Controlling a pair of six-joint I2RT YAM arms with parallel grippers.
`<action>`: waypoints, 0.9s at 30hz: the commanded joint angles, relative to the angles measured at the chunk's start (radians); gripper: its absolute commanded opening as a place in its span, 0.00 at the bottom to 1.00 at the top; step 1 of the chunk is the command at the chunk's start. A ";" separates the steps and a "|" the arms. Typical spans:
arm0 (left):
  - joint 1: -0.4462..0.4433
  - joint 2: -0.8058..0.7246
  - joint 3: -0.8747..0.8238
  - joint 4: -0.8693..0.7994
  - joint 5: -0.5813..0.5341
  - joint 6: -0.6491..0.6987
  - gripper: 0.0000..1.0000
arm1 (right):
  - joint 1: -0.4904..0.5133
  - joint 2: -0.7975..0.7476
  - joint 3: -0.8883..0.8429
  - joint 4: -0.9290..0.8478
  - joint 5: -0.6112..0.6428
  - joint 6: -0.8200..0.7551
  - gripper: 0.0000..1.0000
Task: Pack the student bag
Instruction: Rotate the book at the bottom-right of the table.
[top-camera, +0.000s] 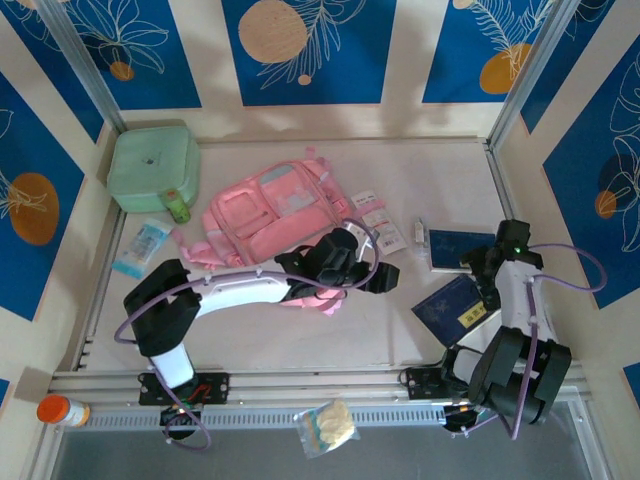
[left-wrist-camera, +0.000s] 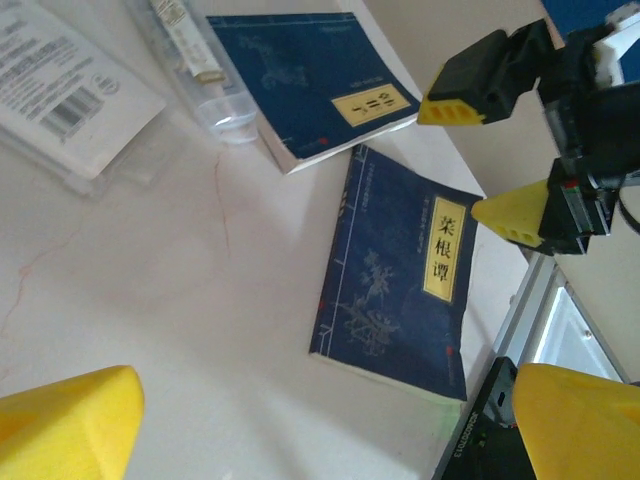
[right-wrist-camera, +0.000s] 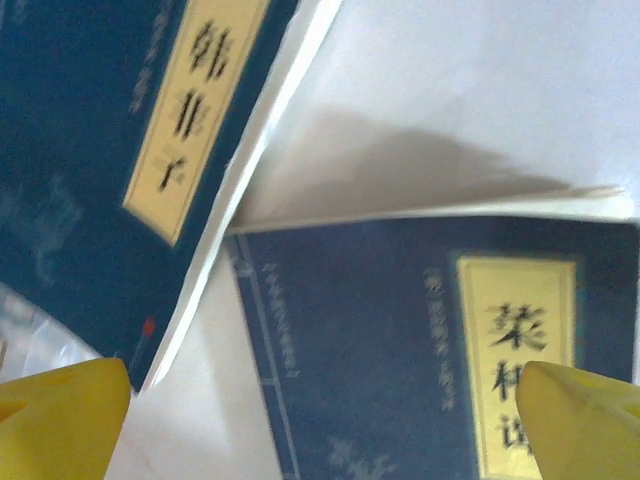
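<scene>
Right gripper (right-wrist-camera: 320, 415) agape — books (right-wrist-camera: 380, 340) (seemingly untouched).

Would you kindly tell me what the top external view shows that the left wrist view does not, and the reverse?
The top external view adds the pink student bag, the mint-green case and an orange-capped bottle. The left wrist view adds readable characters on the yellow label of the nearer blue book. Both share that book, the farther blue book, the barcoded packets and the right gripper, its jaws open.
</scene>
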 joint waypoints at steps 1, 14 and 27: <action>-0.009 0.030 0.046 -0.032 0.017 0.046 0.98 | -0.060 0.035 -0.006 0.034 0.000 0.002 0.99; -0.007 0.078 0.088 -0.067 0.025 0.075 1.00 | -0.213 0.142 -0.018 0.071 -0.052 -0.035 0.99; -0.004 0.098 0.088 -0.065 0.014 0.069 1.00 | -0.115 0.284 0.020 0.128 -0.205 -0.092 1.00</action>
